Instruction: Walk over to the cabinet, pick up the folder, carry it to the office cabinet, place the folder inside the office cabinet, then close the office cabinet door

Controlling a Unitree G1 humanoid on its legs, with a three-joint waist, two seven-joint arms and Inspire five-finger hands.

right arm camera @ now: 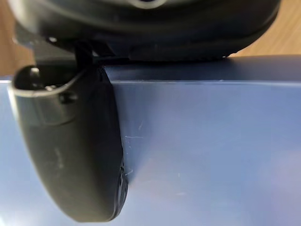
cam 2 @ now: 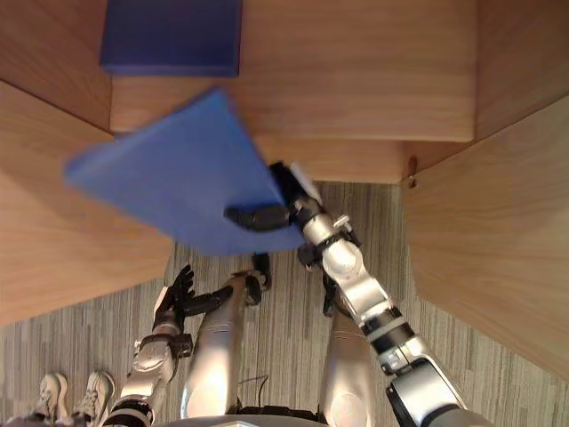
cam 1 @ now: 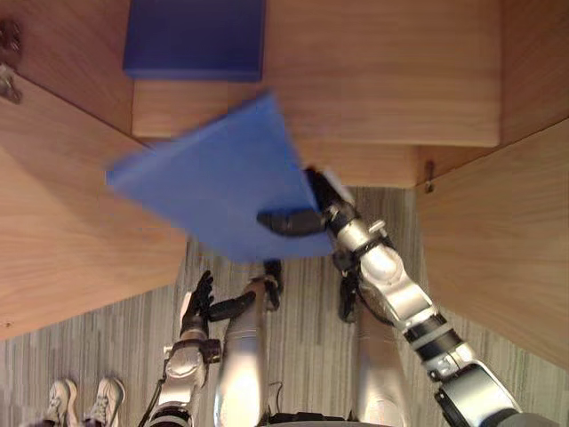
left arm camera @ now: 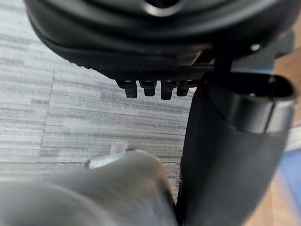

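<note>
Blue folder (cam 1: 209,178) pinched in right hand (cam 1: 292,221) (thumb atop).

Folder (cam 1: 213,182), centre frame, is showing a smooth, faintly scratched surface; cabinet (cam 1: 382,71) panels are presenting matt wood grain; floor (cam 1: 107,338), lower frame, is looking ribbed.

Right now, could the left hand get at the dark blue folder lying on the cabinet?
Probably not yet. The left hand hangs open, low over the floor, and the lighter blue folder pinched in the right hand spreads across its way to the dark blue folder.
</note>
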